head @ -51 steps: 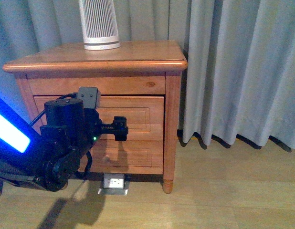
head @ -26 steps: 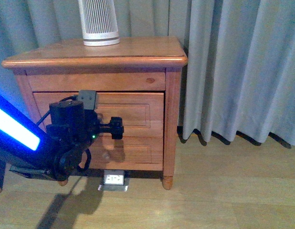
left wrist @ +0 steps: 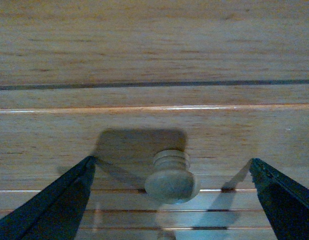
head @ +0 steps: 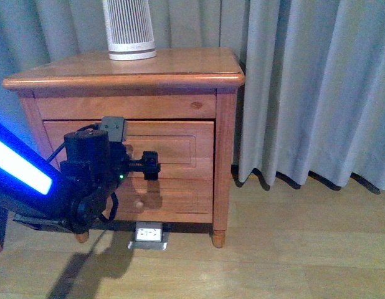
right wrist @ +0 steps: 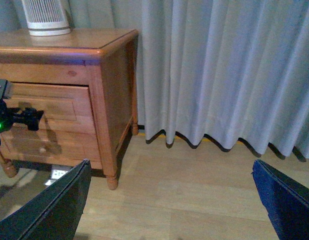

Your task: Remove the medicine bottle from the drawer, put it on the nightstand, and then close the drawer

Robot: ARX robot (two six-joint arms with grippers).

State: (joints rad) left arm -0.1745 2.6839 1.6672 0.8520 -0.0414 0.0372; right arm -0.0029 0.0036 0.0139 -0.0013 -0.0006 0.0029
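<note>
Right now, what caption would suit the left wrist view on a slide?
Left gripper, jaws apart, facing the round wooden knob on the drawer.

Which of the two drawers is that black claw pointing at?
The upper drawer: the left gripper is at its knob, jaws open either side. The lower drawer sits below, its own knob free.

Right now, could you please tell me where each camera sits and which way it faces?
Front: on the body, facing nightstand and curtain; left pincer shows at the drawer.
Left wrist: left arm, close on the knob between open fingers.
Right wrist: right arm, facing nightstand and curtain past open right pincer.
Front and right wrist share the left pincer.
</note>
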